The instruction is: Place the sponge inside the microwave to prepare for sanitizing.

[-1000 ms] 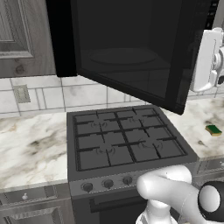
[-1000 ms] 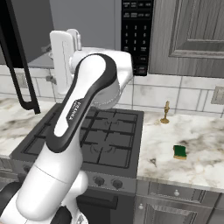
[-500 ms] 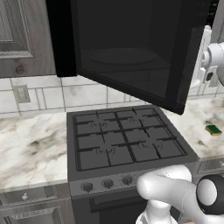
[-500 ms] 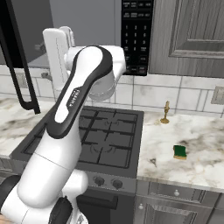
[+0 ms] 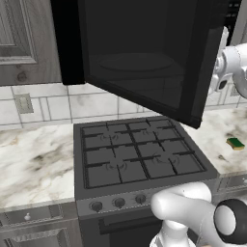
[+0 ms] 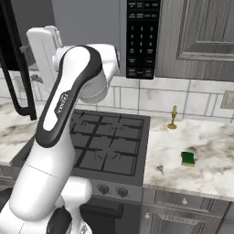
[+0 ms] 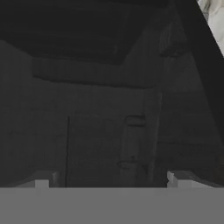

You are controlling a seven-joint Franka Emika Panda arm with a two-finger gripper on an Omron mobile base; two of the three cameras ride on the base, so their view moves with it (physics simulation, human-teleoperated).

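**Arm raised at the open microwave, sponge on the counter**

The arm (image 6: 64, 114) rises from the base and bends at a dark-banded elbow, its upper link sloping up to a rounded joint level with the bottom of the microwave (image 6: 142, 39). From there the white hand (image 6: 43, 55) points sideways to the left, roughly level, toward the swung-out door (image 5: 144, 53). In the left base view the hand shows at the right edge, just past the far edge of the door, above the counter (image 5: 29, 164).

The gripper (image 7: 109, 179) stands released, its two fingertips (image 7: 43, 180) set wide apart at the bottom of the hand view with nothing between them. Ahead of them lies dark glass, through which tiled wall lines show faintly. Whether the tips touch the door I cannot tell.

The microwave door hangs open over the stove (image 5: 135, 154), tilted out toward the robot; the round turntable shows dimly through its glass. The keypad sits at the microwave's right side, beside a grey cabinet (image 6: 201, 36).

The sponge (image 6: 187, 158) lies flat on the marble counter to the right of the stove, green side up, well apart from the gripper. A brass stand (image 6: 172, 118) is upright near the wall behind it.
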